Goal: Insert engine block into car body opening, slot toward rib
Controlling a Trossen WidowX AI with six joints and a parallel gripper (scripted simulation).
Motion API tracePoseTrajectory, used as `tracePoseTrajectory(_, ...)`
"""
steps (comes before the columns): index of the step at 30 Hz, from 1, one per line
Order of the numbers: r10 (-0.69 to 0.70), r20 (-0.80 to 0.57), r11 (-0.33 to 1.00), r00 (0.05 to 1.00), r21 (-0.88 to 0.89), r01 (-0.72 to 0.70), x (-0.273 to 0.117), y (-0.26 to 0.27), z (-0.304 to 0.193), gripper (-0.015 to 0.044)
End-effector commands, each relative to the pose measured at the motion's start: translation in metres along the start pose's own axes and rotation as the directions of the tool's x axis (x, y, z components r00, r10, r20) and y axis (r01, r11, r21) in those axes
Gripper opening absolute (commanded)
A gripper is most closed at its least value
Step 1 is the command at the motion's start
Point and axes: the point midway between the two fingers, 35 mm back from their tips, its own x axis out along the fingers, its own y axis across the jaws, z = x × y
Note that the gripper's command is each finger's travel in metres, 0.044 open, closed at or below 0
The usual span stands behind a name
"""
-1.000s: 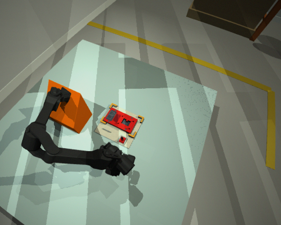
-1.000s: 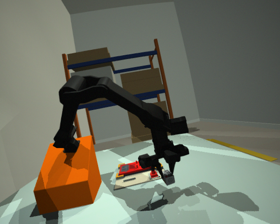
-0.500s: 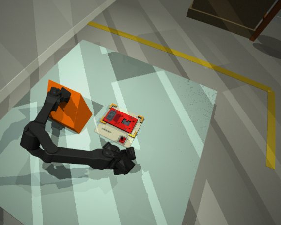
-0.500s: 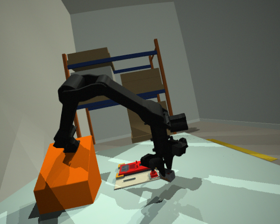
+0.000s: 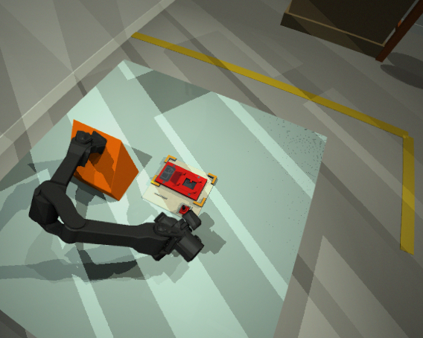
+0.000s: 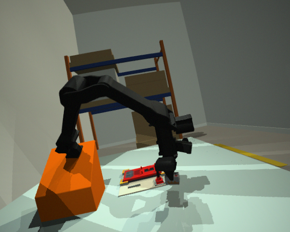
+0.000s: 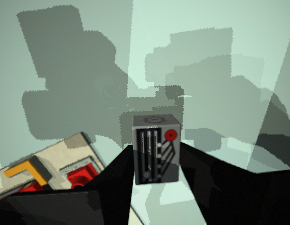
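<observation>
Apparently, the pincer (image 6: 171,176) (image 7: 155,148) grips the engine block (image 6: 175,178) (image 7: 156,150) beyond the cream board's edge (image 5: 167,201) (image 6: 141,190) (image 7: 92,144).

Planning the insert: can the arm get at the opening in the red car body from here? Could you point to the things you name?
Probably yes: the opening (image 5: 190,183) faces up uncovered, and the jaws (image 6: 167,177), shut on the engine block (image 6: 175,178) (image 7: 156,151), are close beside the board.
</observation>
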Motion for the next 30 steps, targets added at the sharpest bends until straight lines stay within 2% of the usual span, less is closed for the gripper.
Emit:
tracePoseTrajectory(1, -0.003, 0.002, 0.993, 1.0, -0.118, 0.003, -0.003, -0.001, 0.001, 0.0)
tracePoseTrajectory(8, -0.003, 0.002, 0.936, 1.0, -0.353, 0.003, -0.008, -0.001, 0.001, 0.0)
tracePoseTrajectory(15, -0.003, 0.002, 0.823, 1.0, -0.568, 0.003, -0.013, 0.0, 0.0, 0.0)
tracePoseTrajectory(30, -0.003, 0.002, 0.431, 1.0, -0.902, 0.003, -0.024, -0.001, 0.0, 0.0)
